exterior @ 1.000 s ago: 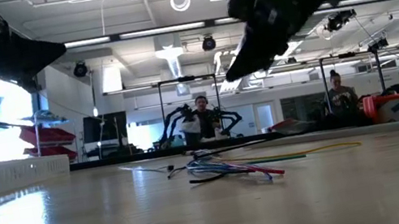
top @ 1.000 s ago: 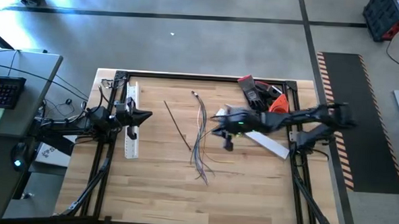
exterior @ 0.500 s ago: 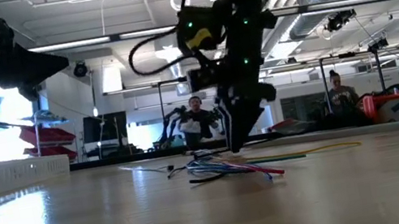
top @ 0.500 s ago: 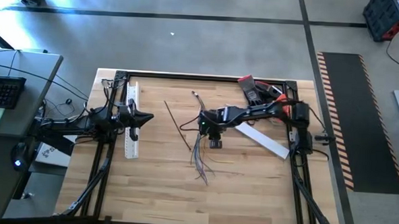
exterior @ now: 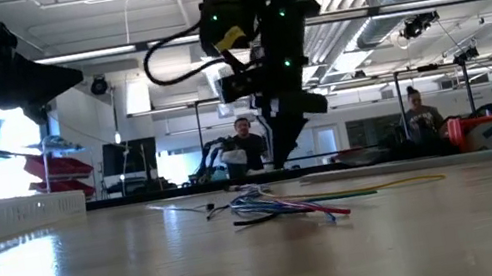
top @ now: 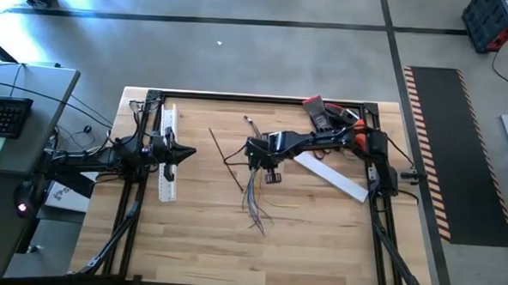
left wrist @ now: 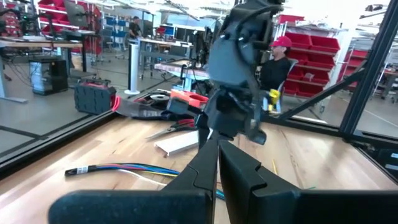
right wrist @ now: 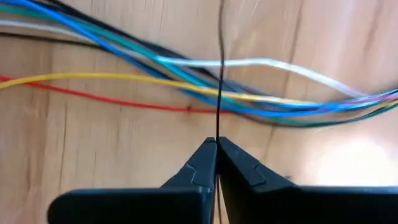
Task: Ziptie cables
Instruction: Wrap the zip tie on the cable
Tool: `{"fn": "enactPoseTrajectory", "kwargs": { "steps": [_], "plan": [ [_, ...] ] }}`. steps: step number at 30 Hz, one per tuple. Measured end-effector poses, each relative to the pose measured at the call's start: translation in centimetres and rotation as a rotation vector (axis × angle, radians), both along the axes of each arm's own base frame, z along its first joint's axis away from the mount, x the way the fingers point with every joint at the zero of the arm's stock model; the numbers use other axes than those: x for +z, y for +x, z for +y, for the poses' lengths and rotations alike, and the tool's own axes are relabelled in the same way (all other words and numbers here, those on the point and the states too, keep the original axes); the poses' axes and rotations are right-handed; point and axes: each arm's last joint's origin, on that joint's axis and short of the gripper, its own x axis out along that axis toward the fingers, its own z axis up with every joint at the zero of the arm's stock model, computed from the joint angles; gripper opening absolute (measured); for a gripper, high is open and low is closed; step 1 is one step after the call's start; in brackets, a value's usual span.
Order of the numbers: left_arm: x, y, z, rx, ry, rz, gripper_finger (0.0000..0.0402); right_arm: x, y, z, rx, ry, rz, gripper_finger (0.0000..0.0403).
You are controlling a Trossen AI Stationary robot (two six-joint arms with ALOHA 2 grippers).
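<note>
One cables (top: 255, 190) bunch — two zipties (top: 224, 158) — two arms.

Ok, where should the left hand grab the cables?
Take the cables at the far stretch, where the wires run tight together, coming straight down and closing across the run. The near ends fan apart, and the right hand, shut on a ziptie, is over the middle.

Both arms are dark, jointed links. The right arm (top: 323, 144) carries green indicator lights and looped black cabling. Each gripper has two black, tapered fingers (right wrist: 196, 174).
</note>
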Motion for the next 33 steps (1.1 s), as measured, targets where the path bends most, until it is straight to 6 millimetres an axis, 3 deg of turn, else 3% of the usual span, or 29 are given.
{"fn": "enactPoseTrajectory", "kwargs": {
  "steps": [6,11,15,19,23,33],
  "plan": [
    [0.1,0.0,0.0,0.002,0.001,-0.013,0.0000,2.4,2.8,1.8,0.190,-0.100,-0.207,0.0000],
    [1.8,-0.3,0.0,0.001,0.017,-0.075,0.0000,3.3,5.4,4.7,0.569,-0.242,-0.520,0.0000],
    [3.4,-0.8,-0.1,0.000,0.050,-0.104,0.0000,3.3,6.1,6.3,0.861,-0.322,-0.767,0.0000],
    [4.2,-1.0,-0.1,0.002,0.062,-0.126,0.0000,3.7,6.3,6.4,0.931,-0.291,-0.911,0.0000],
    [4.1,-1.0,-0.1,0.012,0.061,-0.114,0.0000,2.0,7.0,6.6,0.924,-0.212,-0.971,0.0000],
    [3.8,-0.9,0.0,0.038,0.057,-0.082,0.0000,-4.9,10.2,7.7,1.054,-0.354,-1.025,0.0000]
  ]
}}
